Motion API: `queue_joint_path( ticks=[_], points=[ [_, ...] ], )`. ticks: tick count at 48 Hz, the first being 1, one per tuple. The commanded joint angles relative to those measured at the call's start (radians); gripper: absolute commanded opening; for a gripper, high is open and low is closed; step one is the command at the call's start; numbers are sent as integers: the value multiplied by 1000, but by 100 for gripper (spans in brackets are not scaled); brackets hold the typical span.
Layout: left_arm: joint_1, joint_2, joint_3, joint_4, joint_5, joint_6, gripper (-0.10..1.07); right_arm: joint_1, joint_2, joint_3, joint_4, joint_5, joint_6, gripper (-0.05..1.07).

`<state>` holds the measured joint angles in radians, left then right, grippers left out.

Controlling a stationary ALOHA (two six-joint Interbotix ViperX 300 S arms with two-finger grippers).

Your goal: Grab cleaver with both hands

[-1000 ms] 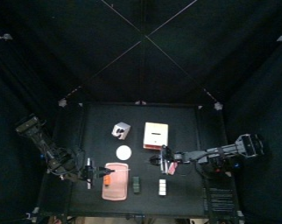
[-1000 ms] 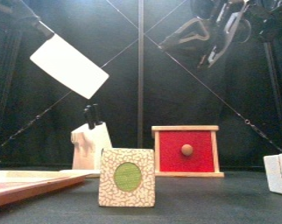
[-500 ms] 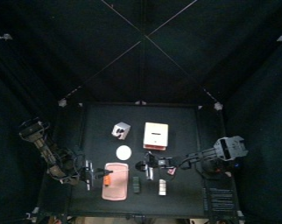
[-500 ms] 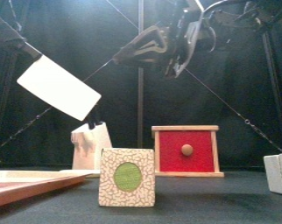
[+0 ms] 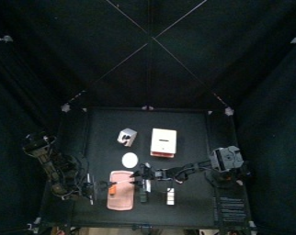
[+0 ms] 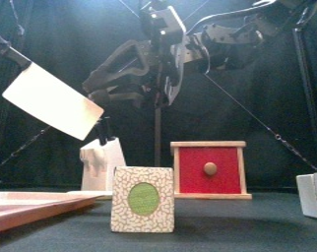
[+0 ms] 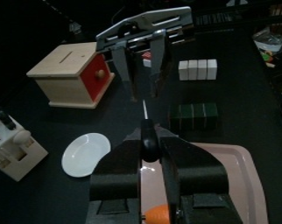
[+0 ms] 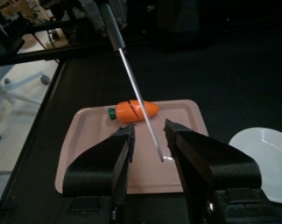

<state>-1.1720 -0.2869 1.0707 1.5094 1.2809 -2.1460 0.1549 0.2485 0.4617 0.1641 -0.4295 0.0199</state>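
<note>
Surface: a small black table (image 5: 194,124) is seen at the lower centre of the top view.
Room: black curtains (image 5: 64,55) are hung on all sides.
Table items: a pink board (image 8: 109,149) with an orange piece (image 8: 137,110) on it, a white plate (image 8: 266,149), and a red-fronted wooden box (image 6: 209,169) are laid out.
Cleaver appearance: the cleaver (image 6: 49,98) has a flat white rectangular blade; edge-on it is seen as a thin bright line.
Cleaver location: it is held tilted in the air above the pink board, upper left in the front view.
Left gripper (image 7: 150,140): the jaws are clamped on the cleaver's dark handle.
Right gripper (image 8: 150,131): the jaws are spread, one on each side of the blade's far end; contact is not visible.
</note>
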Motion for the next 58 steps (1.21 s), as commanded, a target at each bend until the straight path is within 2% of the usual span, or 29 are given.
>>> queue_joint_path(
  ticks=[1, 19, 24, 33, 40, 49, 58],
  points=[
    [-5, 0, -29, 3, 11, -2, 43, -2, 0, -44, -8, 20, 0, 73],
    [-14, 0, -35, -35, 20, -3, 43, -3, 48, -107, -21, 114, -2, 72],
    [-21, 0, -37, -55, 21, -5, 43, -3, 48, -109, -26, 114, -2, 66],
    [-29, 2, -43, -74, 25, -6, 43, -3, 48, -117, -28, 121, -2, 45],
    [-48, 0, -43, -132, 25, -11, 43, -3, 38, -117, -28, 127, -6, 34],
    [-80, 0, -51, -212, 21, -12, 43, -6, 35, -121, -29, 129, -8, 32],
    [-109, 3, -60, -247, 17, -14, 43, -8, 37, -137, -61, 129, -2, 32]
  ],
)
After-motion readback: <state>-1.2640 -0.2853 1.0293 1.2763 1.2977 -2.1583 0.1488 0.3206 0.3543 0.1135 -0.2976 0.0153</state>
